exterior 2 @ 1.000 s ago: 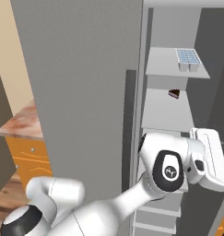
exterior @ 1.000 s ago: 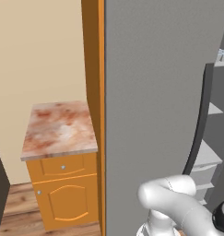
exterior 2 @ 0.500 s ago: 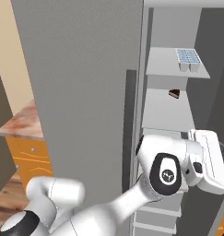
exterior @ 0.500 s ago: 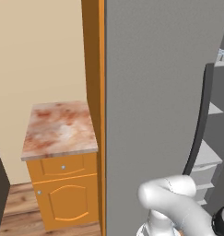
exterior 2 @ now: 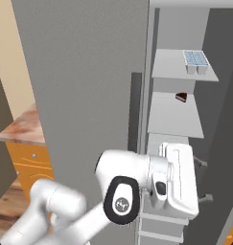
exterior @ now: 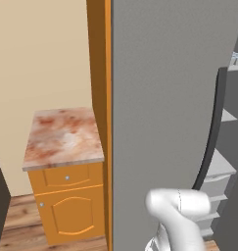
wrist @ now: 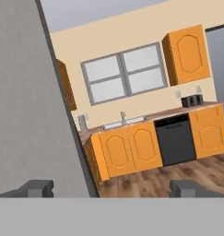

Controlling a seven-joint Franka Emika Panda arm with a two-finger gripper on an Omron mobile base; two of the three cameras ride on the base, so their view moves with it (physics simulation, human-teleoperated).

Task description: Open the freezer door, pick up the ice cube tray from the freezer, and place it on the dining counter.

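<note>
Freezer standing open, hand empty, tray not yet reached.

The gripper (wrist: 111, 188) has its jaws spread wide with nothing between them, and its camera looks past a grey door edge toward the far kitchen wall rather than into the shelves. In the right base view the hand sits low in front of the open compartment, beside the freezer door (exterior 2: 84, 81), which is swung out. The ice cube tray (exterior 2: 196, 61) rests at the front of the top shelf (exterior 2: 170, 67), well above the hand; a small dark item (exterior 2: 180, 97) lies on the shelf below. The hand must rise and turn inward, and I judge the wrist or forearm could clip a shelf lip or the open door on the way. The tray sits near the edge, so a clumsy approach might knock it off.
</note>
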